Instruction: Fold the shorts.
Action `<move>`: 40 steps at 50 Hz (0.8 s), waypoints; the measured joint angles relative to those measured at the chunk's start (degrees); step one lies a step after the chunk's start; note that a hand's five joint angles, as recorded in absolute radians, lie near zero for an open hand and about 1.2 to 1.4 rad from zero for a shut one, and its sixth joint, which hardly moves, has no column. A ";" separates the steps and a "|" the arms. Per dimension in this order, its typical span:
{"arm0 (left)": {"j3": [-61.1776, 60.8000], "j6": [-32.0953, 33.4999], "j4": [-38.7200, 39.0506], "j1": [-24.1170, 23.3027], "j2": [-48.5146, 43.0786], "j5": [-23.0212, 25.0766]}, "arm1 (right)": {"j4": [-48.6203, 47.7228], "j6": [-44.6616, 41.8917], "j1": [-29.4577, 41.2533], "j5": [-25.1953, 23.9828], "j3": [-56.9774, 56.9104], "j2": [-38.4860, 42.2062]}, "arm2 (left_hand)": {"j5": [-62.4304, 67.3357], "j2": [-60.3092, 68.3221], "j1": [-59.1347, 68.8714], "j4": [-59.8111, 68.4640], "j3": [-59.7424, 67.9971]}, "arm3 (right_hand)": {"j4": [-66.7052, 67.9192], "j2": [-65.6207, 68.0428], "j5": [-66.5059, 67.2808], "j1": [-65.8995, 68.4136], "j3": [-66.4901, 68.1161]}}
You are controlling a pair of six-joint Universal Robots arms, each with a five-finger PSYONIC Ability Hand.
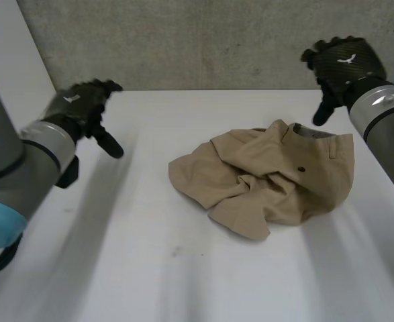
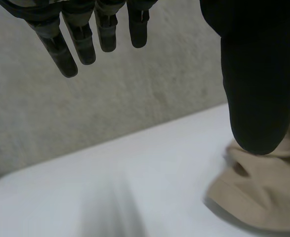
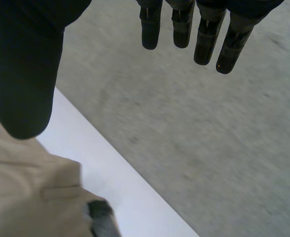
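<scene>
Grey concrete wall (image 1: pixel 183 40) backs a white table (image 1: pixel 116 268) in the head view, where the tan shorts (image 1: pixel 270 181) lie crumpled right of centre, waistband (image 1: pixel 317 137) toward the far side. The left hand (image 1: pixel 82 107) hangs raised, well apart from the cloth. The right hand (image 1: pixel 341 64) hangs just beyond the waistband, touching nothing.

In the left wrist view, the fingers (image 2: pixel 65 54) are straight and spread from the thumb (image 2: pixel 256 89), holding nothing; a rumpled edge of the shorts lies past the thumb.

In the right wrist view, the fingers are likewise straight and parted from the thumb, with the waistband and a belt loop (image 3: pixel 61 192) beneath.

Folding this heap would likely trap creases. It seems better for each hand to pinch one waistband corner, draw the corners apart and lay the shorts flat before folding.
</scene>
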 measured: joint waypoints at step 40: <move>21.19 -8.14 -0.14 -29.92 -33.31 -9.49 | -7.05 -45.23 -21.06 -27.48 5.50 16.06 | 7.23 9.08 9.29 8.55 7.71 | 8.54 8.98 7.04 7.35 9.34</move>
